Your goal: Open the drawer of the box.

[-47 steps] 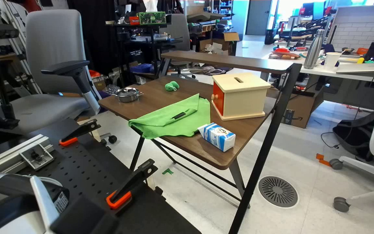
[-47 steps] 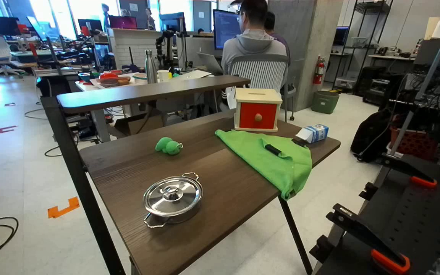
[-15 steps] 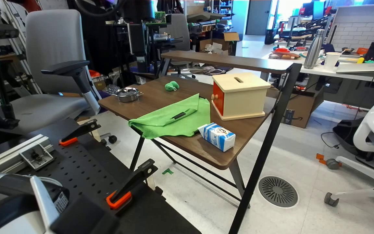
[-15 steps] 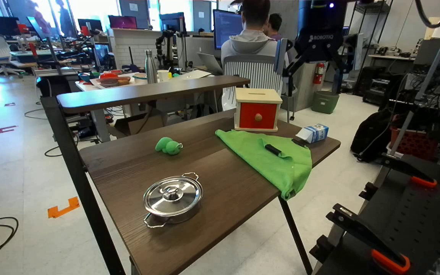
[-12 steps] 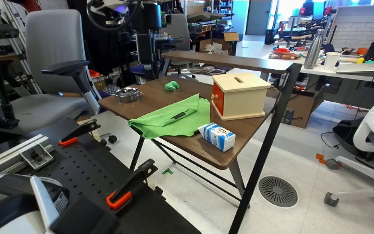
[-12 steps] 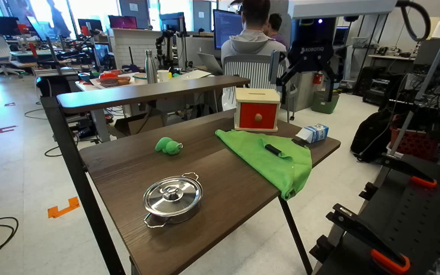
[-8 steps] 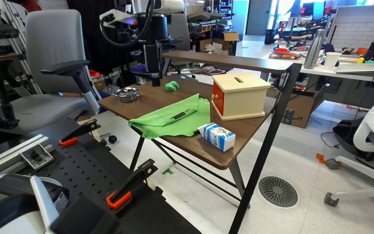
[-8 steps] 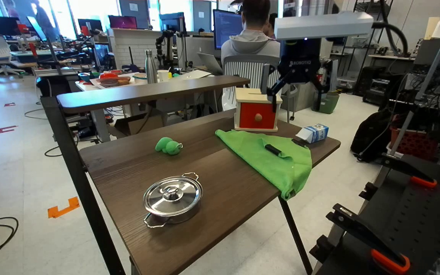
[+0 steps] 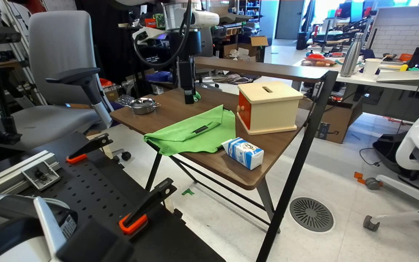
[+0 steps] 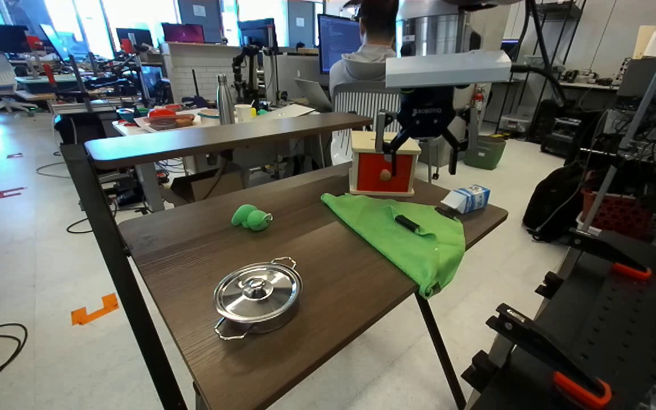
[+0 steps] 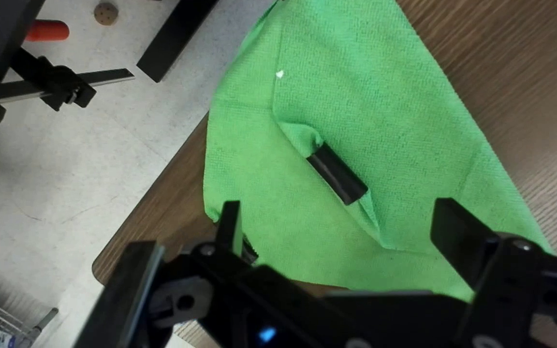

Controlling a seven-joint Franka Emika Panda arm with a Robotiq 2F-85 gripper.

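Observation:
The tan wooden box (image 9: 275, 114) stands on the brown table; it also shows in an exterior view (image 10: 383, 140). Its drawer (image 10: 369, 171) has a red-orange front with a round wooden knob (image 9: 241, 108) and sits flush in the box, closed. My gripper (image 10: 423, 165) points down, open and empty. It hangs above the table on the drawer-front side, apart from the box; one finger covers part of the drawer front in that view. In the wrist view the gripper (image 11: 339, 210) has its fingers wide apart over green cloth. The box is out of the wrist view.
A green cloth (image 9: 195, 134) lies in front of the drawer, with a black strip on it. A blue-and-white milk carton (image 9: 244, 153) lies near the table edge. A lidded metal pot (image 10: 258, 296) and a green toy (image 10: 252, 218) stand farther off. A raised shelf (image 10: 225, 136) runs along the table.
My arm has come into view from above, then moved down and across, nearer the box's drawer side. The gripper has stayed open. The box and drawer have not moved.

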